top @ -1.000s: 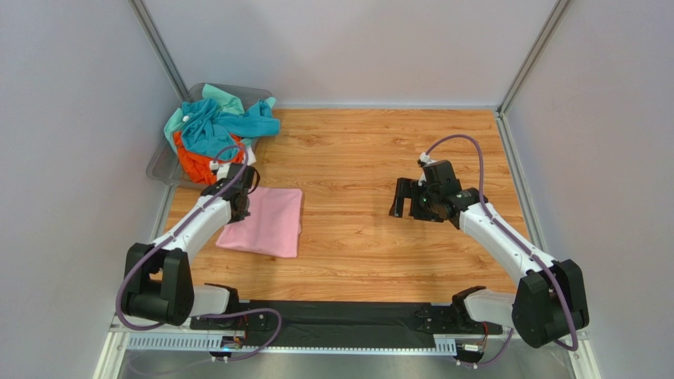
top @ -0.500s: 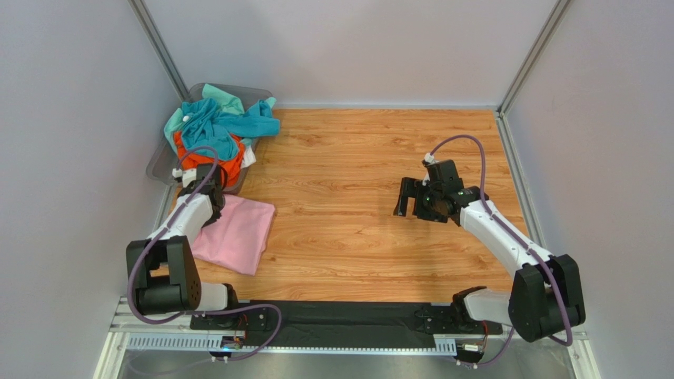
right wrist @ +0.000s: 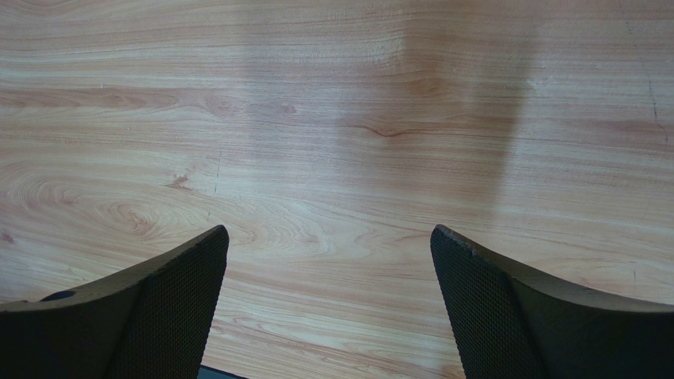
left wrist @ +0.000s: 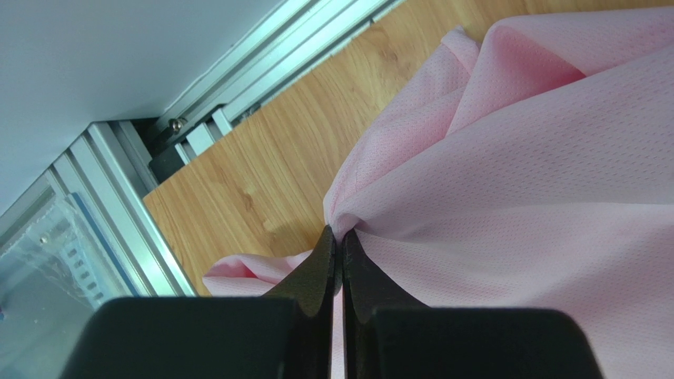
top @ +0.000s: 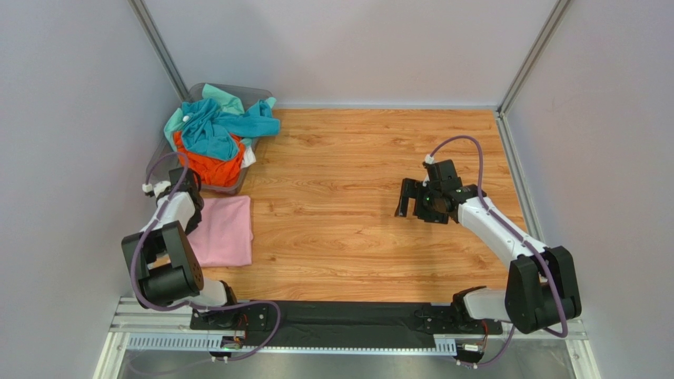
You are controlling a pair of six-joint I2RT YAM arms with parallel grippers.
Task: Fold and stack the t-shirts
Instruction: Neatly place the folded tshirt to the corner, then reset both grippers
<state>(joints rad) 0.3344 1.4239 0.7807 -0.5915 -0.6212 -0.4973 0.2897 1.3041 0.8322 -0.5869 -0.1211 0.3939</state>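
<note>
- The folded pink shirt (top: 224,230) lies at the desk's (top: 356,158) left edge, and the left pincer (left wrist: 338,237) is clamped on a pinch of it, apparently placing it.
- The right pincer (top: 409,197) hangs wide open and empty.
- Next, likely: let go, then fetch another from the shirts (top: 210,134) heaped in the bin (top: 237,88).

The pink t-shirt (top: 225,233) is dragged leftward over the table (top: 372,229), from left of centre to the left edge, just in front of the bin (top: 158,162); its outline is seen narrower than before. The left gripper (left wrist: 340,237), pinched on the cloth, is drawn back with it, the left arm (top: 170,221) folded toward its base. The right arm (top: 498,237) is shifted slightly inward at the shoulder
</note>
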